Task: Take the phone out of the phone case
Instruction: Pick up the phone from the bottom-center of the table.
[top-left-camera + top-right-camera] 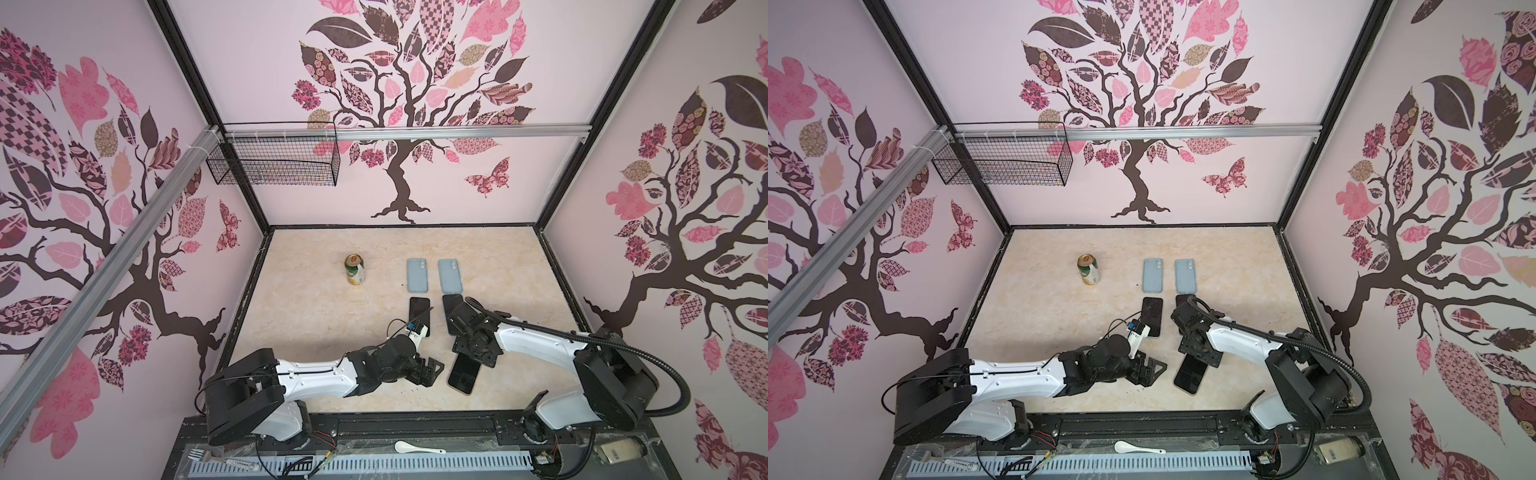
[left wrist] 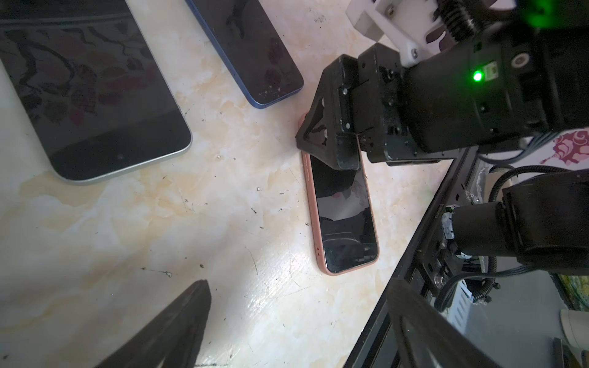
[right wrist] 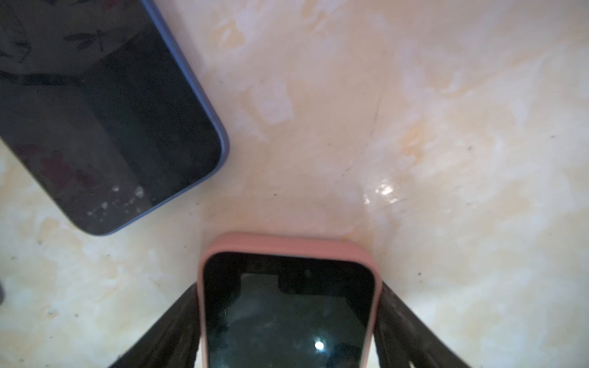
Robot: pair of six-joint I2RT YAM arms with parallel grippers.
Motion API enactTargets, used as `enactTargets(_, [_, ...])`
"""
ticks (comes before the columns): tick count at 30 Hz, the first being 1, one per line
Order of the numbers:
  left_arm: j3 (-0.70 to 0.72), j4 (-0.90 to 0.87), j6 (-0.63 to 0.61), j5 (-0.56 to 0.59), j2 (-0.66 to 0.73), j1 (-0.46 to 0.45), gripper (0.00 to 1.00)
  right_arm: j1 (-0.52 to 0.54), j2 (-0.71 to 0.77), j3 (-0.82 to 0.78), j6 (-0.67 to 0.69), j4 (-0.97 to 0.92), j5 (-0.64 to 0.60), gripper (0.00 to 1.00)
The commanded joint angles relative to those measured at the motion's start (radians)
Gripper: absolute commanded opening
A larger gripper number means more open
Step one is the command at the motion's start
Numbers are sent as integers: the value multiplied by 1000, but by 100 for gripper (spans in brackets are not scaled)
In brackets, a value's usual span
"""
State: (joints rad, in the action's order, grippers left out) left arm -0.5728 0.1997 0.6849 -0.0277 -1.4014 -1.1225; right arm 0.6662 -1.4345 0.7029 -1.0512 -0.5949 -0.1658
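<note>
Now | R gripper (image 3: 288, 286): jaws flank pink case (image 3: 287, 243), pinch or not, cannot tell | L gripper (image 2: 299, 282): spread, empty | phone (image 3: 287, 318) in case, flat on table (image 3: 446, 127) | risk: side squeeze may lock phone inside, both lift.

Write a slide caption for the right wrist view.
Right end effector straddles the pink-cased phone on the marbled table; a blue-cased phone lies beside.

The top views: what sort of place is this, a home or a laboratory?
Most likely a robot test booth, not a home. A left arm and a right arm are mounted at a marble-look table, and printed tree walls are framed by an aluminium rail.
</note>
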Motion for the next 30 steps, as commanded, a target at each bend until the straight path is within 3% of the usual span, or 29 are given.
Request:
enactTargets(1, [13,13,13,-21,39,24,96,8,79,-8,9,25,-7,66])
enactTargets(4, [11,11,3,-41,60,37,98,8,167,-32,26,72,-23,62])
enactTargets(13, [12,120,-30,-183,-63,47,86,6,314,-136,23,298,57,54])
enactTargets(21, [-25,153,-46,-179,-166,47,76,5,405,-205,7,398,81,53])
enactTargets(30, [-44,227,-18,-211,-236,47,56,2,430,-249,-124,457,127,49])
